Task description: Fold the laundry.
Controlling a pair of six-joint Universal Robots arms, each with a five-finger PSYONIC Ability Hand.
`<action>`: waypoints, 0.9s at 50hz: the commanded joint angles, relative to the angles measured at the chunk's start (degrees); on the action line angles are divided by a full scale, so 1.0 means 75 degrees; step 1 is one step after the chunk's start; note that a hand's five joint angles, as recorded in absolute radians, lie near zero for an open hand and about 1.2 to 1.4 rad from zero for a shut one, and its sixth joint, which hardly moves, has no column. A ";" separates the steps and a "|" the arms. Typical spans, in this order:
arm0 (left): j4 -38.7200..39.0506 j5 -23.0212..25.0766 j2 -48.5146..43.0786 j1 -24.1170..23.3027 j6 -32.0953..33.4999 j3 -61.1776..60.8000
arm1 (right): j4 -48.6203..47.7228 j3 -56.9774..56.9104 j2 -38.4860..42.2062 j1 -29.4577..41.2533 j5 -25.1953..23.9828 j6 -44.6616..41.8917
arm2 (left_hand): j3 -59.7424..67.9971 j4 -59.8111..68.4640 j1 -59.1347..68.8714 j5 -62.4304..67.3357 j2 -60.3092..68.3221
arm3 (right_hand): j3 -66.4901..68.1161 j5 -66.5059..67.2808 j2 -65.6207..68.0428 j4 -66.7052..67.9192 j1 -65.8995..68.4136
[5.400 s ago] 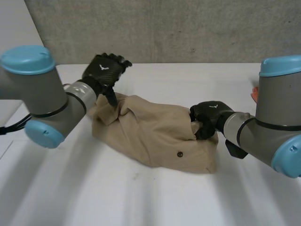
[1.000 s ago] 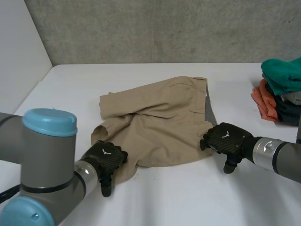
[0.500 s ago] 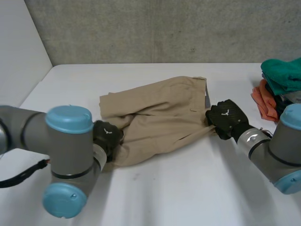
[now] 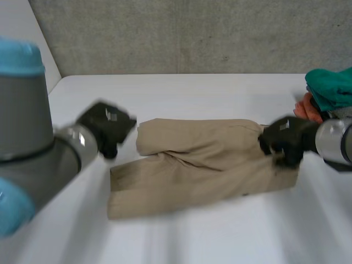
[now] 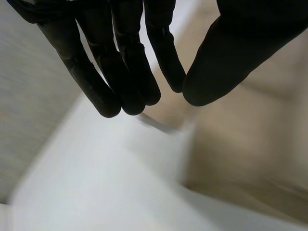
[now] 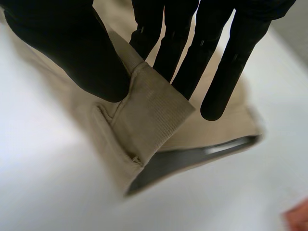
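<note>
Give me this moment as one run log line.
Fold laundry | tan cloth shorts folded over on white table | left hand closed, beside shorts | right hand fingers pinching shorts' waistband end

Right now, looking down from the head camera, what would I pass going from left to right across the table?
left robot hand → tan shorts → right robot hand, pinching the shorts' waist end → stack of clothes, teal on top
</note>
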 commanded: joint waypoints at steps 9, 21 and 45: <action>0.3978 0.0163 -0.1076 0.0803 -0.1320 0.5420 | -0.6266 -0.3329 0.0205 0.0747 0.1930 0.4317 | 0.1596 0.1556 0.3600 0.1627 0.1536 | 0.1583 0.1568 0.1643 0.1526 0.2150; 0.1224 0.0103 -0.1438 0.0161 -0.3779 0.2497 | -0.4985 -0.1867 0.0206 0.1262 0.1627 0.3218 | -0.7191 -0.7231 -0.5187 -0.7160 -0.7251 | 0.1583 0.1568 0.1643 0.1526 0.2150; 0.1563 0.0619 -0.4099 -0.0836 -0.6219 0.3523 | -0.4530 -0.1514 -0.1634 0.2434 0.1662 0.3486 | -0.7737 -0.7777 -0.5734 -0.7707 -0.7797 | 0.1583 0.1568 0.1643 0.1526 0.2150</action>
